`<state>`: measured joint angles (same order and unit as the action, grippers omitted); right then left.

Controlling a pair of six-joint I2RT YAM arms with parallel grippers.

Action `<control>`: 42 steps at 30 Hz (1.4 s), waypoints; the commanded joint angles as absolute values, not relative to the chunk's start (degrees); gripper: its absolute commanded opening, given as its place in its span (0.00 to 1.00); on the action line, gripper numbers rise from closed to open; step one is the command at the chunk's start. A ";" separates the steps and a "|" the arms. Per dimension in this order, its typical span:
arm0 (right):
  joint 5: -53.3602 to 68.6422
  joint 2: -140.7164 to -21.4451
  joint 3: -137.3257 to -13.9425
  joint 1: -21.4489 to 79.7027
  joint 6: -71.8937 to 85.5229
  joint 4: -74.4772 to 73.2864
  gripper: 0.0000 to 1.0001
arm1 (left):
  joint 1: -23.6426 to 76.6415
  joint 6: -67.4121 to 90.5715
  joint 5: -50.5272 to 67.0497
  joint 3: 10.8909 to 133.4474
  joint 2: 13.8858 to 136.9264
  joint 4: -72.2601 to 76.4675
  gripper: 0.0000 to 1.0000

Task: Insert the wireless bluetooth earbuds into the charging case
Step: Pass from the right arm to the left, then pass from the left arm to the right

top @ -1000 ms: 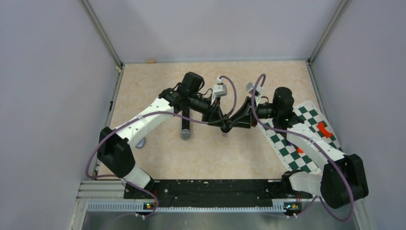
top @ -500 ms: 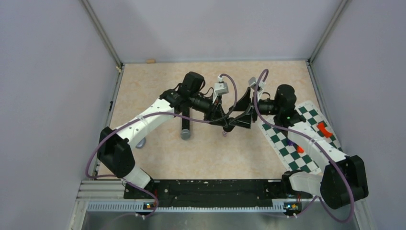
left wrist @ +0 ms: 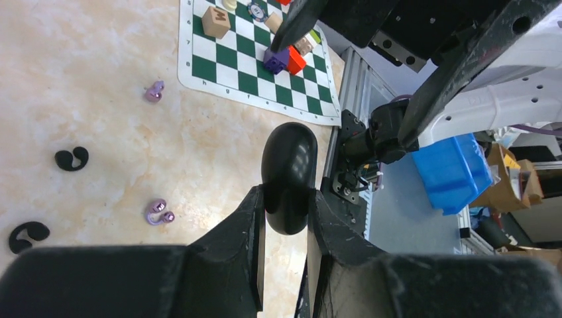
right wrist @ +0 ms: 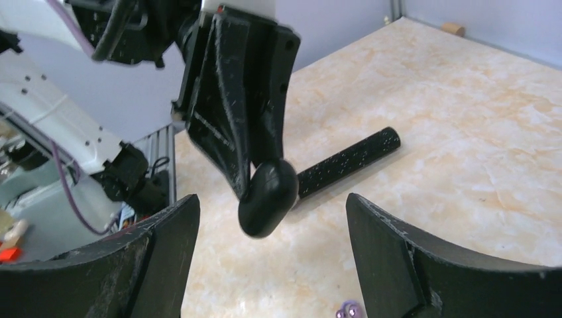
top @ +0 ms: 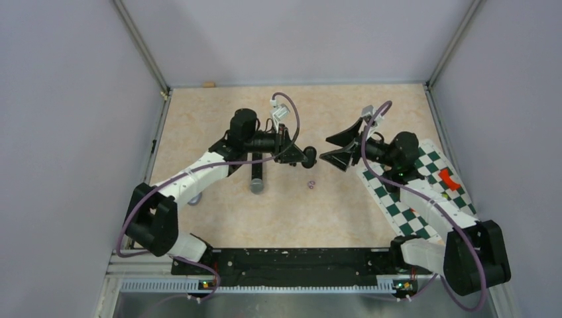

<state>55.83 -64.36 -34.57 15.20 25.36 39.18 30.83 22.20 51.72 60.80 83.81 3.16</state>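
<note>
So the left claw (top: 308,156) is clamped on the black oval charging case (left wrist: 288,165), which is held up off the desk (left wrist: 79,53). The right claw (top: 326,148) is spread wide with nothing in it, pointed at the case from 3 o'clock in the top view. The black earbuds (left wrist: 71,158) and purple ones (left wrist: 159,212) are seen lying on the desk, at 9 o'clock of the case in the left wrist view.

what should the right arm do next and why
Probably close the right gripper on the black charging case held up nearby. Its jaws are open and empty, no earbud is in hand yet, and the left gripper is shut on the black charging case, holding it off the surface.
</note>
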 commanded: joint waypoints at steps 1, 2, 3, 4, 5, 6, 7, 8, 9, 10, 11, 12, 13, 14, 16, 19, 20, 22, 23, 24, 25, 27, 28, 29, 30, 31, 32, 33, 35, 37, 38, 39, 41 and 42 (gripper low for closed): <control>49.17 -66.15 -31.85 15.01 31.98 52.31 0.78 | 30.37 35.54 52.34 54.60 81.32 23.54 0.00; 48.66 -66.57 -30.49 15.07 34.01 56.08 0.77 | 30.32 37.19 52.42 53.48 81.38 26.04 0.00; 48.56 -67.12 -29.39 15.12 35.82 59.38 0.76 | 30.26 38.64 52.73 52.44 81.58 28.55 0.00; 48.50 -67.62 -28.61 15.34 36.95 61.77 0.75 | 30.20 40.26 52.94 51.72 81.75 31.14 0.00; 48.62 -68.04 -28.25 15.52 37.26 62.88 0.74 | 30.23 41.32 52.99 51.14 81.82 33.61 0.00; 48.97 -68.29 -28.15 15.74 36.90 62.60 0.74 | 30.09 41.95 53.00 50.81 81.88 34.72 0.00; 49.23 -68.55 -28.14 15.91 36.02 62.10 0.73 | 29.97 42.23 52.95 50.66 81.91 35.32 0.00; 49.42 -68.96 -28.14 16.02 35.31 61.84 0.72 | 29.81 42.48 52.85 50.51 81.90 35.78 0.00; 49.54 -69.30 -27.86 16.12 35.09 61.86 0.70 | 29.61 42.80 52.72 50.36 81.86 36.23 0.00; 49.74 -69.75 -27.74 16.17 35.32 62.19 0.69 | 29.50 43.30 52.60 50.03 81.79 36.89 0.00; 49.87 -70.31 -27.62 16.36 35.61 62.61 0.68 | 29.31 43.61 52.48 49.68 81.61 37.77 0.00; 49.85 -70.76 -27.68 16.81 35.94 62.74 0.68 | 29.28 43.83 52.47 49.32 81.52 38.35 0.00; 49.91 -71.20 -27.92 17.31 35.99 62.60 0.67 | 29.21 43.85 52.35 49.15 81.37 38.48 0.00; 49.94 -71.50 -28.20 17.83 35.97 62.33 0.65 | 29.25 43.81 52.28 48.98 81.30 38.49 0.00; 50.50 -71.91 -28.92 18.87 36.02 61.88 0.64 | 29.20 43.47 52.07 48.76 81.23 38.35 0.00; 51.50 -71.92 -29.21 20.27 36.03 61.90 0.60 | 29.19 42.96 51.69 48.70 81.16 37.98 0.00; 51.66 -71.96 -29.18 20.52 35.97 61.92 0.59 | 29.12 42.90 51.68 48.69 81.16 37.95 0.00; 51.80 -72.12 -29.28 20.90 35.94 61.93 0.56 | 29.18 42.98 51.61 48.82 81.42 37.88 0.00; 51.73 -72.22 -29.29 20.99 35.87 61.88 0.54 | 29.10 43.06 51.67 48.85 81.50 37.88 0.00; 51.76 -72.35 -29.34 21.11 35.82 61.89 0.53 | 29.17 43.11 51.68 48.91 81.57 37.87 0.00; 51.69 -72.59 -29.42 21.17 35.90 61.88 0.52 | 29.16 43.18 51.68 48.87 81.64 37.92 0.00; 51.70 -72.87 -29.51 21.40 36.03 61.89 0.48 | 29.15 43.15 51.68 48.89 81.79 37.92 0.00; 51.74 -72.98 -29.59 21.52 36.08 61.96 0.47 | 29.13 43.22 51.68 48.88 81.80 37.96 0.00; 51.72 -73.14 -29.64 21.65 36.12 62.07 0.46 | 29.18 43.16 51.72 48.87 81.86 37.97 0.00; 51.75 -73.17 -29.71 21.78 36.21 62.14 0.45 | 29.14 43.18 51.76 48.87 81.87 37.96 0.00; 51.89 -73.21 -29.78 21.94 36.29 62.22 0.45 | 29.15 43.23 51.71 48.87 81.93 37.92 0.00; 51.96 -73.37 -29.86 22.09 36.30 62.35 0.44 | 29.11 43.24 51.76 48.91 81.95 37.96 0.00; 52.02 -73.39 -29.96 22.22 36.41 62.46 0.43 | 29.11 43.20 51.77 48.92 82.05 37.97 0.00; 51.95 -73.49 -30.09 22.33 36.60 62.64 0.42 | 29.17 43.16 51.77 48.89 82.13 37.89 0.00; 51.87 -73.49 -30.11 22.38 36.79 63.07 0.39 | 29.10 43.24 51.70 48.82 82.23 37.81 0.00; 51.80 -73.48 -30.08 22.44 37.03 63.31 0.38 | 29.14 43.18 51.66 48.91 82.33 37.80 0.00; 51.90 -73.52 -30.06 22.47 37.16 63.47 0.38 | 29.13 43.11 51.75 48.87 82.35 37.79 0.00; 51.98 -73.39 -30.07 22.41 37.61 64.03 0.37 | 29.12 42.95 51.72 48.80 82.30 37.73 0.00; 52.00 -73.24 -30.06 22.46 37.78 64.20 0.37 | 29.11 42.95 51.76 48.83 82.35 37.70 0.00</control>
